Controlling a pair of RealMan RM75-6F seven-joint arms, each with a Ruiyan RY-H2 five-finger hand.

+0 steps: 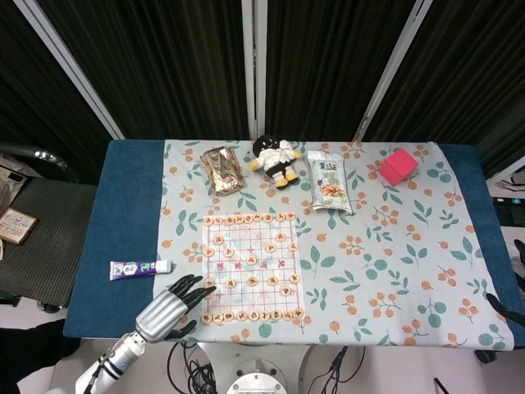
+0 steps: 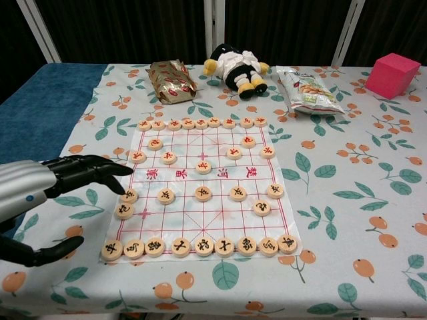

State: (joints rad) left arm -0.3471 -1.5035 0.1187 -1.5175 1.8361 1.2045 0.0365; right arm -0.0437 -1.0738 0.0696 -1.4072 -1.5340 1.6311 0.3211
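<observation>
One hand shows clearly: the left hand, at the lower left of the head view, with its dark fingers spread apart and its thumb held away beneath them, holding nothing. In the chest view it reaches in from the left edge, its fingertips hovering just beside the left border of the Chinese chess board sheet, near the wooden chess pieces in the left column; whether a fingertip touches the sheet cannot be told. The sheet lies flat in the middle of the surface, which is covered by a cloth printed with leaves and orange fruit, and round pieces stand in rows along its upper and lower edges with others scattered between. To the left of the hand in the head view, a purple and white tube lies on the blue part of the cover, apart from the fingers. Along the upper edge of the surface sit a foil snack packet, a plush toy, a bag of nuts and a pink cube. At the right edge of the head view only a dark sliver of the right hand shows, too little to tell how its fingers lie.
</observation>
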